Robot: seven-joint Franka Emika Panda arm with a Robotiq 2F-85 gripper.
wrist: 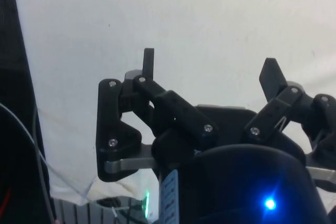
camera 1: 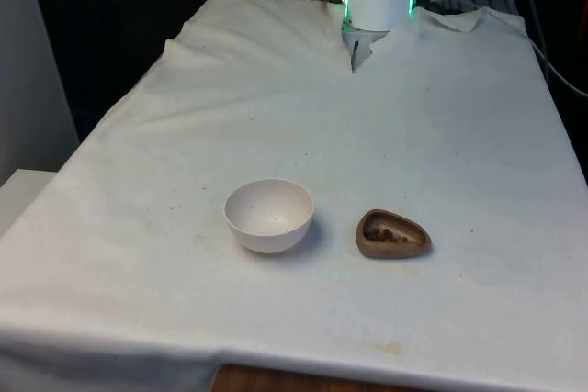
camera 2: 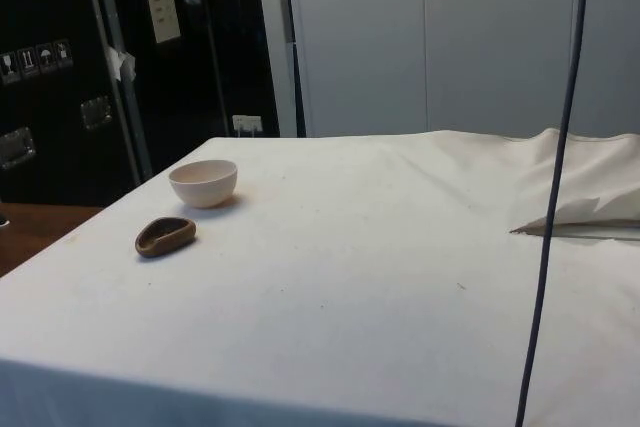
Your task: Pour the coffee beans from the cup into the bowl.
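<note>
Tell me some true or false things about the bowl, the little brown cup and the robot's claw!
1. The white bowl is full of coffee beans. False: it looks empty, and the coffee beans lie in the brown cup.
2. The cup stands on the white cloth beside the bowl, not touching it. True.
3. The gripper is holding the cup. False: its fingers are spread over bare cloth with nothing between them.
4. The cup is on the front view's right of the bowl. True.
5. The cup is tipped over, with beans spilled on the cloth. False: it sits upright.
</note>
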